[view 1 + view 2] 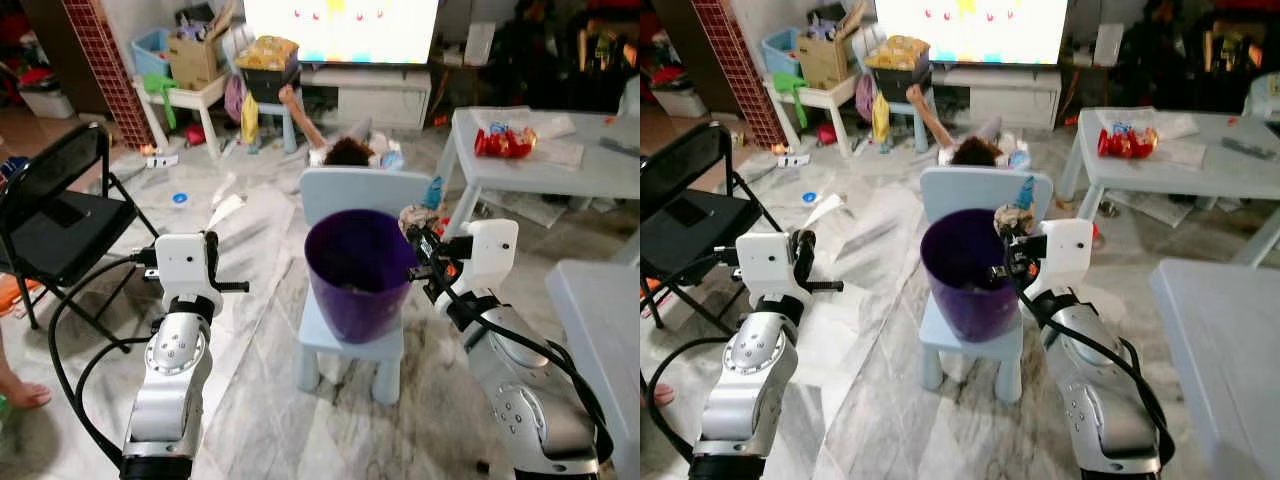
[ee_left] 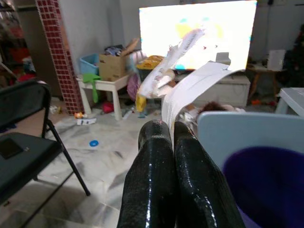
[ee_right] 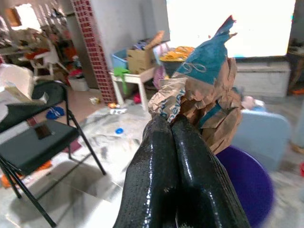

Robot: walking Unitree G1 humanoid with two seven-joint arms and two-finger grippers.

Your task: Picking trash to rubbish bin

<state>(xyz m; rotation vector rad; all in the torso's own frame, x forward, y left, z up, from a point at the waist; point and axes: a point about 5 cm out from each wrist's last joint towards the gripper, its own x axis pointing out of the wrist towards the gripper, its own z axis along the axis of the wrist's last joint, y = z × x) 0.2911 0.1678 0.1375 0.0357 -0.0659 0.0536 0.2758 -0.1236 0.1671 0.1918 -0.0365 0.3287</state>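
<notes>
The purple bin (image 1: 358, 272) stands on the seat of a small pale-blue chair (image 1: 352, 190), and everything else is placed from it. The right gripper (image 3: 172, 124) is pressed tight on a crumpled brown paper bag (image 3: 205, 90) with teal print, held right at the bin's rim on the robot's right side. The left gripper (image 2: 172, 129) hangs well off the bin's left side, its fingers pinched on white paper scraps (image 2: 185, 78), one a flat strip, one torn and curled.

The risk, as a guess: the bag is bulky and springy (crushed kraft paper tends to unfold), so if let go at the rim rather than over the opening it may catch the edge and tumble to the marble floor (image 1: 260, 350). The bin is smooth, thin-walled plastic, tapered toward its base; a nudge from the wrist could slide it off the slick seat. The light scraps may flutter wide when released.
</notes>
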